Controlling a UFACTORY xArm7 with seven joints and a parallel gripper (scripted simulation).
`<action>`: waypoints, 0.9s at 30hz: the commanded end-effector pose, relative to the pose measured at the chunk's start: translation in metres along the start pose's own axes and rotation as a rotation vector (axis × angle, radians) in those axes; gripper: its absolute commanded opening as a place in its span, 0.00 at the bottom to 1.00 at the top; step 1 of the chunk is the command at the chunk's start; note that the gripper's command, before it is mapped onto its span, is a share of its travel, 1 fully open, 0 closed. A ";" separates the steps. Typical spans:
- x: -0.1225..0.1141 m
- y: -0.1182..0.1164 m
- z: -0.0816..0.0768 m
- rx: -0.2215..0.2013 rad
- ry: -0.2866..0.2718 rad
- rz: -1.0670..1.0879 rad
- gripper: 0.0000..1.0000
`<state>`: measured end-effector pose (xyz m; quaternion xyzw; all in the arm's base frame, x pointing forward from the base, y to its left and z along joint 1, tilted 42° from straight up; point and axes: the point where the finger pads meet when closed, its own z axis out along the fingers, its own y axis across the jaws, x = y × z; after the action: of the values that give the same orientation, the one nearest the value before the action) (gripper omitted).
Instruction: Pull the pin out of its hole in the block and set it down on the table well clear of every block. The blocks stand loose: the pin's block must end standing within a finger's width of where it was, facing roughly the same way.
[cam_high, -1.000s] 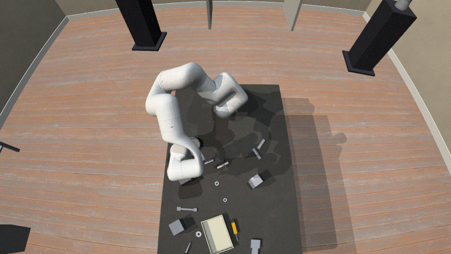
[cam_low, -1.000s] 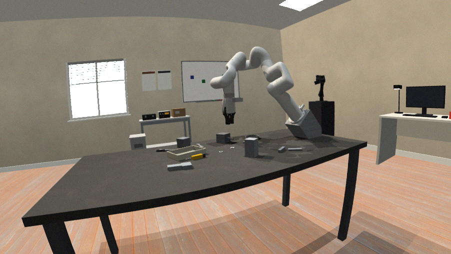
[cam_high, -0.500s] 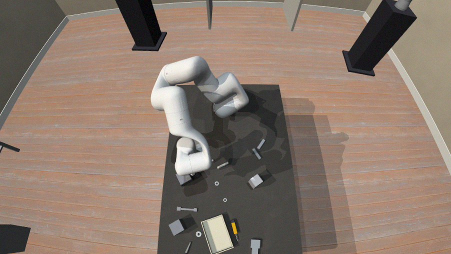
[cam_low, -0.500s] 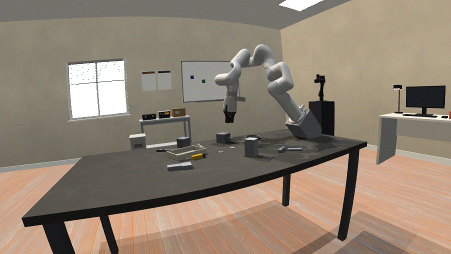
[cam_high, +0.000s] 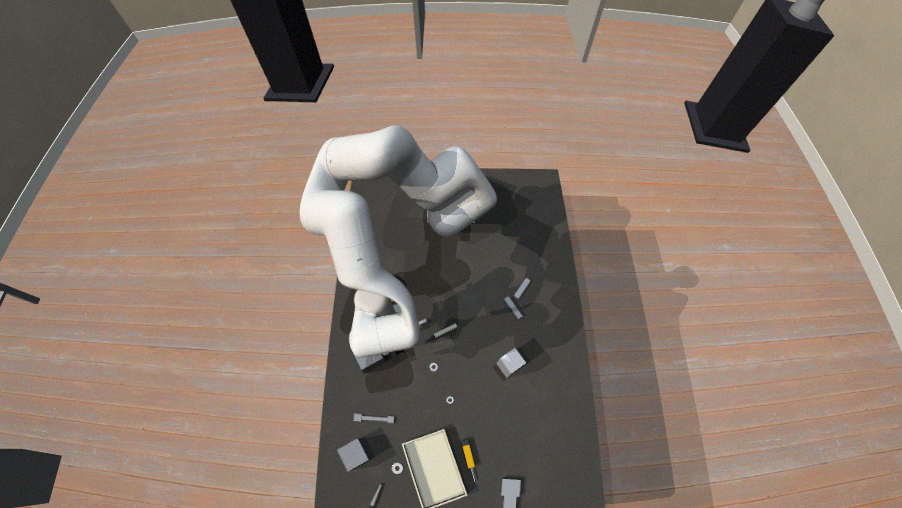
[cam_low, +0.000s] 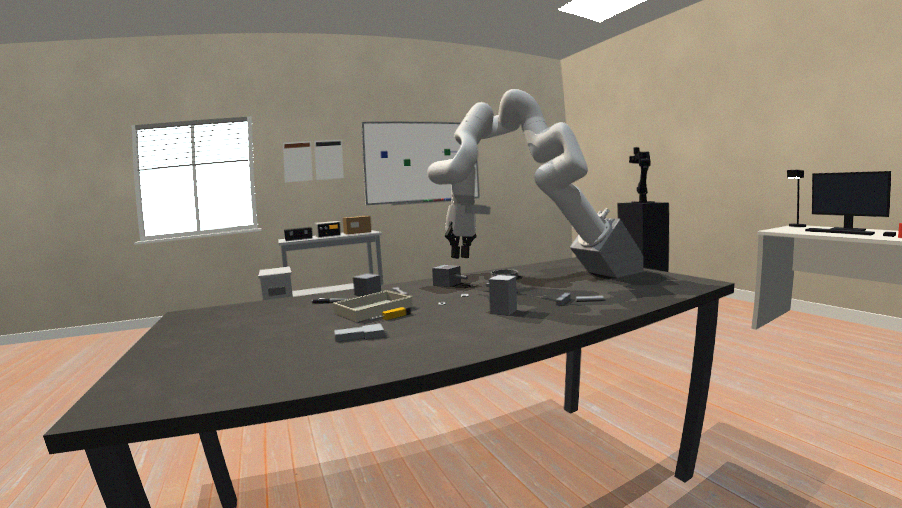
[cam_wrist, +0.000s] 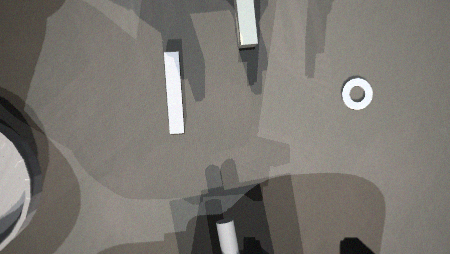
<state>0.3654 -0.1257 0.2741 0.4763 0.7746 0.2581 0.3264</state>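
The pin's grey block (cam_low: 446, 275) stands on the dark table. The pale pin (cam_low: 462, 276) sticks out sideways from its face. In the top view the block (cam_high: 369, 360) is mostly hidden under my arm. The wrist view shows only the pin's free end (cam_wrist: 227, 237) at the bottom edge; the block is out of frame. My gripper (cam_low: 462, 251) hangs well above the table, over the pin end of the block. It is partly open and holds nothing. Its dark fingertips barely show at the bottom of the wrist view.
A taller grey block (cam_low: 503, 294) stands to the right, another block (cam_low: 366, 283) to the left near a cream tray (cam_low: 371, 304). Loose white bars (cam_wrist: 174, 92) (cam_wrist: 247, 22) and a washer (cam_wrist: 357, 93) lie beyond the pin. A round dish (cam_wrist: 10, 190) is at the left edge.
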 end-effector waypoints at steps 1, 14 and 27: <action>-0.001 0.003 0.008 -0.008 0.014 0.029 0.43; -0.008 0.046 0.014 -0.209 0.039 0.271 0.43; -0.013 0.072 0.003 -0.337 0.037 0.388 0.43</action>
<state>0.4107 -0.1092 0.3176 0.5473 0.6365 0.4359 0.3245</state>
